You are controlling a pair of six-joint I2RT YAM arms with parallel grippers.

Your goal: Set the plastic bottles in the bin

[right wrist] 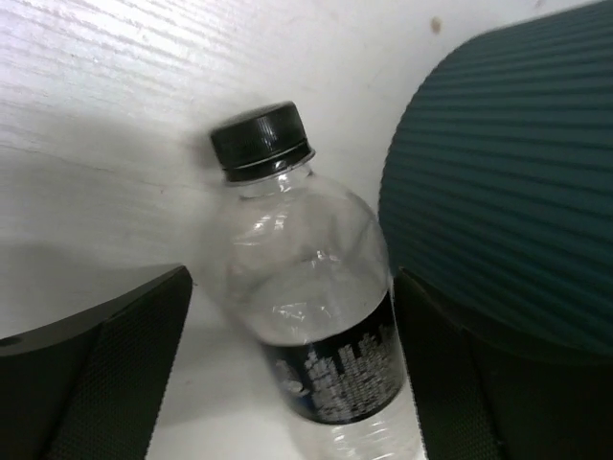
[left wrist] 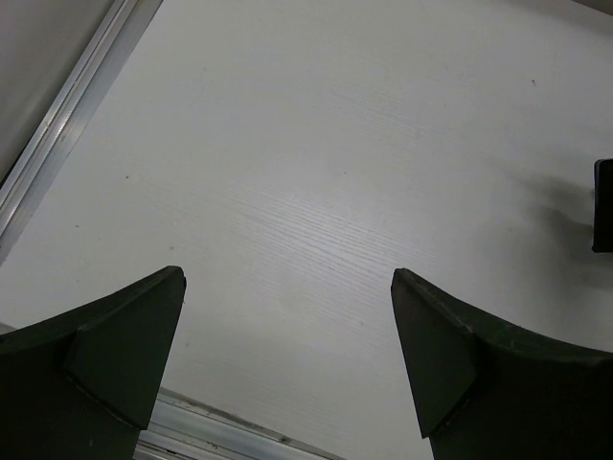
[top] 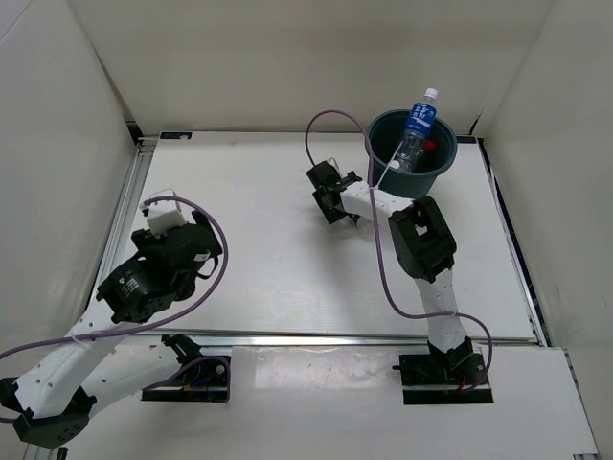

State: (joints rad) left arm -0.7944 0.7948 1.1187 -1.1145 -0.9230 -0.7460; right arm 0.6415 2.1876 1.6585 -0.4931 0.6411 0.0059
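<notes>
**Beside the bin [right wrist: 508, 182], the black-capped bottle [right wrist: 306, 316] sits between open jaws**

Lower left of the top view, the left jaws gape over the worktop [left wrist: 316, 172], holding nothing. Farther up, the right jaws stand wide around the black-capped bottle, not yet pinching it; it seems to lie on the worktop just beside the bin. Inside, a blue-labelled bottle [top: 418, 123] leans above the rim. Closing off-centre could roll the slick bottle away, or the bin-side finger [right wrist: 479, 402] may snag the ribbed wall
</notes>
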